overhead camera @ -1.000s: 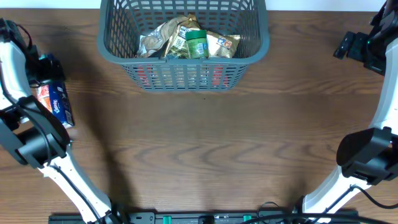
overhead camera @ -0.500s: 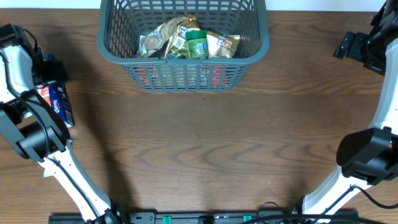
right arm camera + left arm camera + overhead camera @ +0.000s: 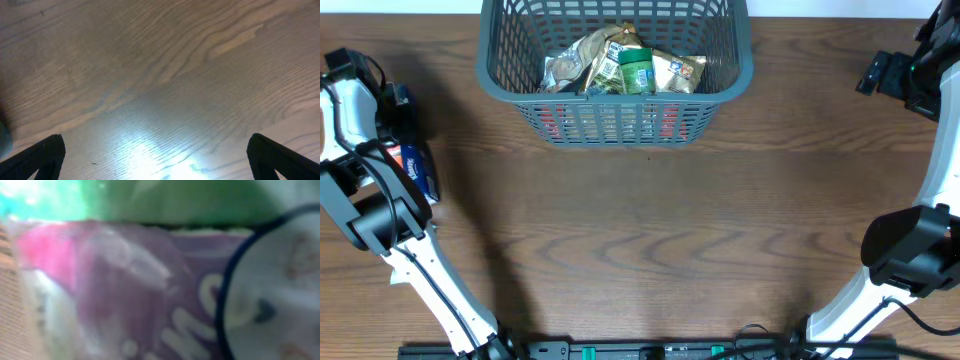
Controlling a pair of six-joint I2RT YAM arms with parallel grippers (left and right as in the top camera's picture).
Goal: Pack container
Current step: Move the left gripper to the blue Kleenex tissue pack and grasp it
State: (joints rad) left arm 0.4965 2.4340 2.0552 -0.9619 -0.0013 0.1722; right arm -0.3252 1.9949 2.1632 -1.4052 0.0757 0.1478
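Note:
The container (image 3: 615,122) is a dark grey slotted basket at the far middle of the table, with several snack packets (image 3: 620,62) inside. A blue packet with a red end (image 3: 417,170) lies at the far left of the table. My left gripper (image 3: 402,115) is down around its middle. In the left wrist view the packet (image 3: 150,290) fills the frame as a purple and pink blur, and the fingers do not show. My right gripper (image 3: 160,159) hangs open over bare wood, seen at the far right (image 3: 892,72) in the overhead view.
The left arm's white links (image 3: 355,105) run along the table's left edge. The right arm's dark base link (image 3: 910,245) stands at the front right. Brown wood tabletop (image 3: 650,240) stretches between the two arms in front of the basket.
The left arm has come down toward the table and now covers more of the blue packet's red end. The right arm has not moved.

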